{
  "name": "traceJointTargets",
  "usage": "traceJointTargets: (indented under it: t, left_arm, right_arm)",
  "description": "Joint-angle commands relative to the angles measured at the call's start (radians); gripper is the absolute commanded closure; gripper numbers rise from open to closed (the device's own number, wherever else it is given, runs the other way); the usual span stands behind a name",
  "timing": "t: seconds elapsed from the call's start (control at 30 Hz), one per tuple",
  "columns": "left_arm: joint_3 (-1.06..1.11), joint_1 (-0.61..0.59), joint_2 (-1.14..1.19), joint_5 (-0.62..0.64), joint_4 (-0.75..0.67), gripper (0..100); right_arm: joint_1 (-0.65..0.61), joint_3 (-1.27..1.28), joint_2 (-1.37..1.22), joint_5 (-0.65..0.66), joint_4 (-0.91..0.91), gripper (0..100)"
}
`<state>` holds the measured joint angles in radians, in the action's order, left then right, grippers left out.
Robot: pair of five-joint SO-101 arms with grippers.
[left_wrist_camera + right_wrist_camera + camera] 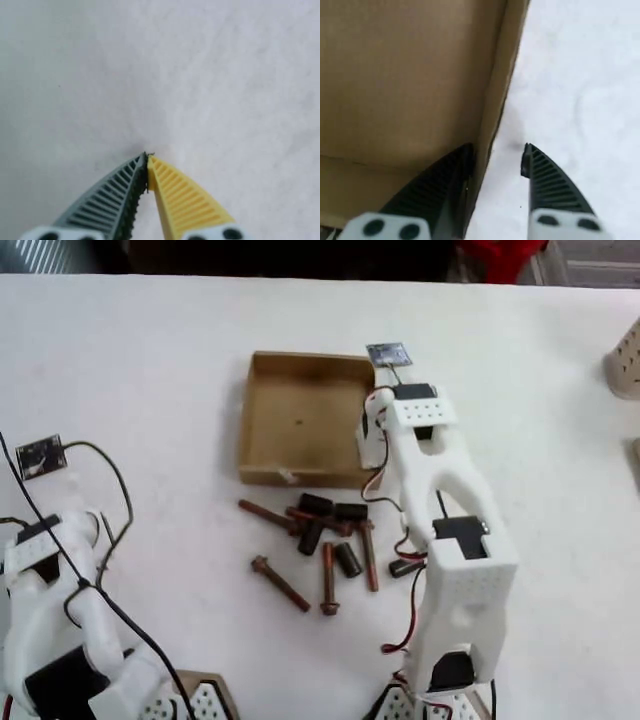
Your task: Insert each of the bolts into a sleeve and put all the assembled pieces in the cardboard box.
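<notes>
My right gripper (497, 152), parted and empty, straddles the box (502, 65) wall — clamping there could drag it; left gripper (146, 161) closed, empty.

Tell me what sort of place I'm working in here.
Probably a robotics lab or workshop bench: a white table carries the wired left arm and right arm, loose bolts and sleeves, and a box.

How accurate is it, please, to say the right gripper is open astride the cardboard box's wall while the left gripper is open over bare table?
Not quite: the left gripper is shut, as the left wrist view shows; the rest holds.
</notes>
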<state>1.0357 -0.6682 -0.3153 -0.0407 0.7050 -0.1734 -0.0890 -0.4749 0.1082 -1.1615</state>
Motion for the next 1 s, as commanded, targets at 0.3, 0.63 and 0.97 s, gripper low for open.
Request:
traceJointTargets:
  t: [0.3, 0.63, 0.97]
  left_arm:
    - [-0.048, 0.015, -0.002, 0.005, 0.006, 98]
    - [-0.048, 0.015, -0.002, 0.005, 0.005, 98]
    - [-0.048, 0.015, -0.002, 0.005, 0.005, 98]
  right_arm:
    - [0.019, 0.064, 0.308, 0.460, -0.248, 87.6]
    - [0.042, 0.499, 0.696, 0.979, -0.234, 92.8]
    - [0.039, 0.968, 1.067, 1.243, -0.094, 77.2]
